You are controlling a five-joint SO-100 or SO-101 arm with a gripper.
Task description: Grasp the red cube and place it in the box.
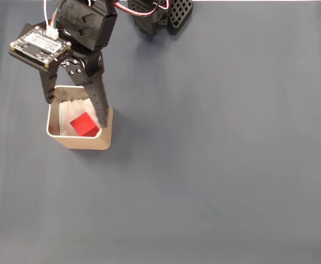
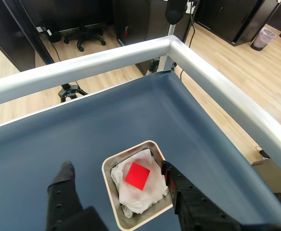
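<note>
The red cube [image 1: 84, 125] lay inside the box [image 1: 82, 144] on the white lining, at the left of the blue tabletop [image 1: 221, 165]. The gripper [image 1: 75, 109] hung over the box, fingers wide apart, holding nothing. The job looked nearly done; only pulling away was left.

Matt dark blue cloth is stretched over the table [image 1: 232, 165]. Crumpled white paper [image 2: 147, 192] is seen inside the smooth-rimmed box [image 2: 112, 202], under the plain matt red cube [image 2: 137, 175].
</note>
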